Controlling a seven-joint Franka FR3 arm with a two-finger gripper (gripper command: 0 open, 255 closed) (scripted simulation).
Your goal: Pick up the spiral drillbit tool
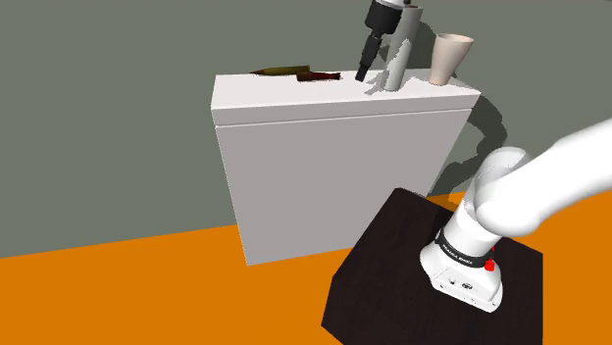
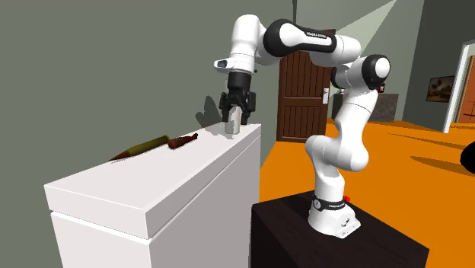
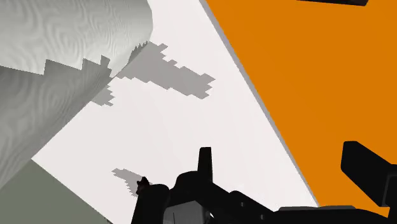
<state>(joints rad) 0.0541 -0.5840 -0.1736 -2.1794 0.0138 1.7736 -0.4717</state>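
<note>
Hovering hand (image 1: 362, 72) between drillbit (image 1: 294, 71) and white cylinder (image 1: 400, 57)

This is looking like a room in a house. In the second exterior view, a dark brown panelled door (image 2: 298, 99) with a pale handle (image 2: 325, 95) is standing in the upper middle of the frame, set into a grey-green wall (image 2: 415, 76). At the far right edge a white door frame (image 2: 463, 84) is rising beside a small dark framed picture (image 2: 440, 87) hanging on the wall. A plain orange floor (image 2: 403, 152) is spreading across the right, and a tall white box-shaped cabinet (image 2: 190, 202) is standing against the wall at the lower left.
</note>
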